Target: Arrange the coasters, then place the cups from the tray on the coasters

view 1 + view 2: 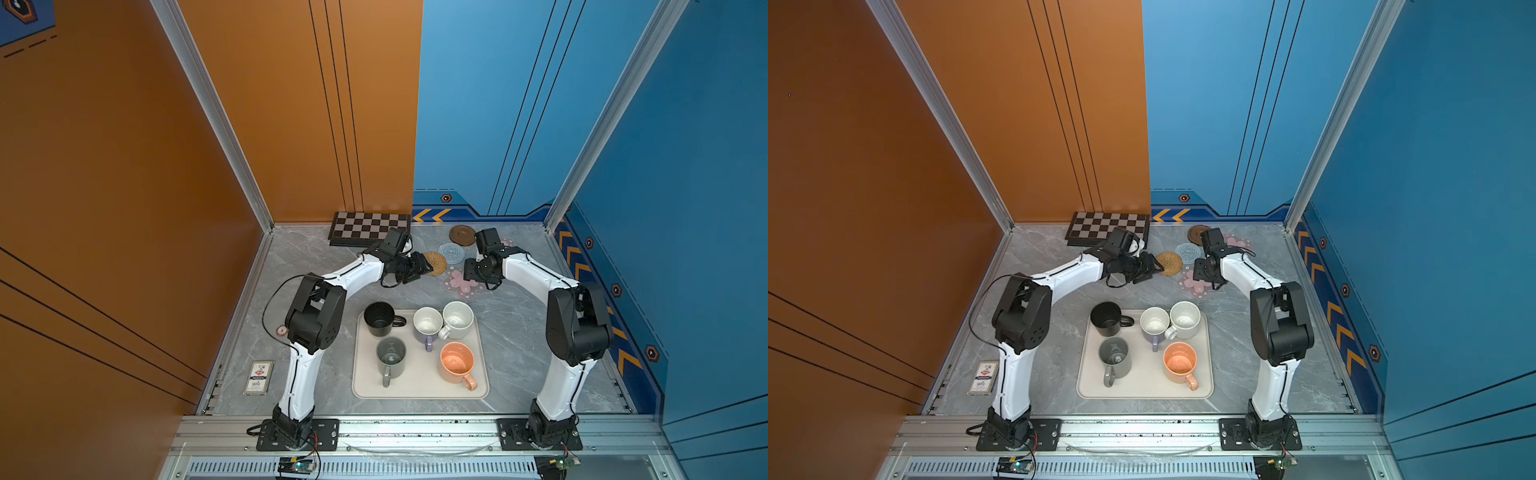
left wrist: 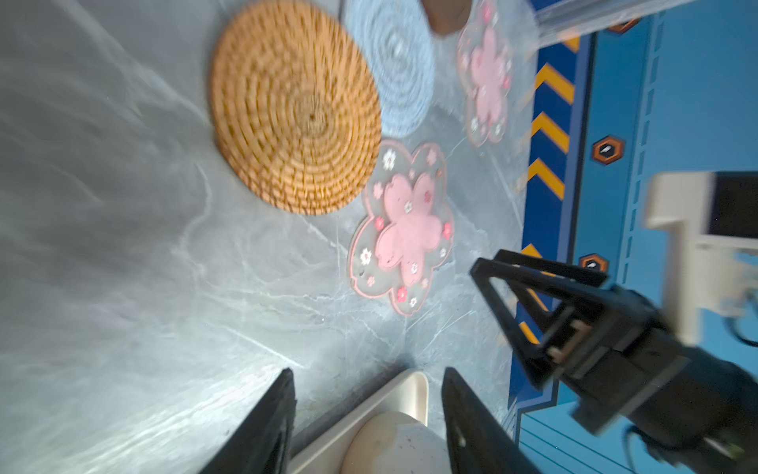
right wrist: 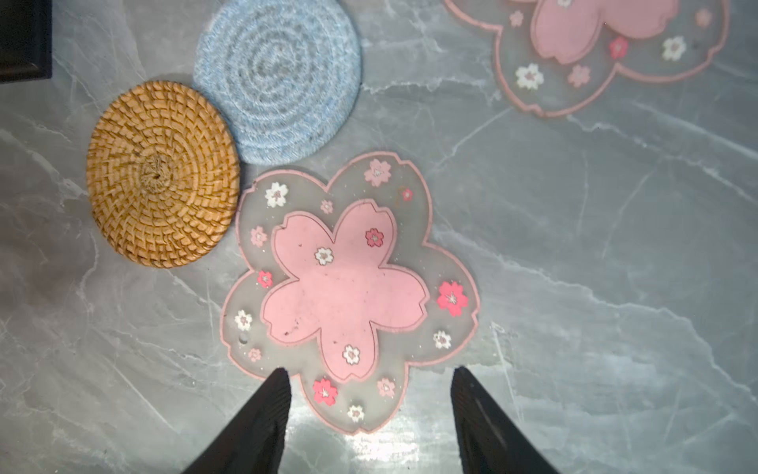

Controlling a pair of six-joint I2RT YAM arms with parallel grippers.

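Both top views show five mugs standing on the tray [image 1: 419, 390]: black mug [image 1: 379, 319], lavender mug [image 1: 427, 325], speckled cream mug [image 1: 458, 320], grey mug [image 1: 390, 356] and peach mug [image 1: 457, 362]. Beyond it, five coasters lie on the table [image 1: 307, 257]: wooden disc [image 1: 462, 235], blue crochet coaster [image 1: 451, 252], rattan coaster [image 1: 436, 263], near flower coaster [image 1: 457, 282] and far flower coaster [image 1: 1236, 241], the last partly hidden by the right arm.

The right wrist view shows four coasters sharply, rattan touching crochet. The right gripper [image 3: 369, 373] is spread wide over the near flower coaster's edge, empty.

The blurred left wrist view adds an edge of the wooden disc, a tray corner and the cream mug. The left gripper [image 2: 367, 373] stands wide, holding nothing
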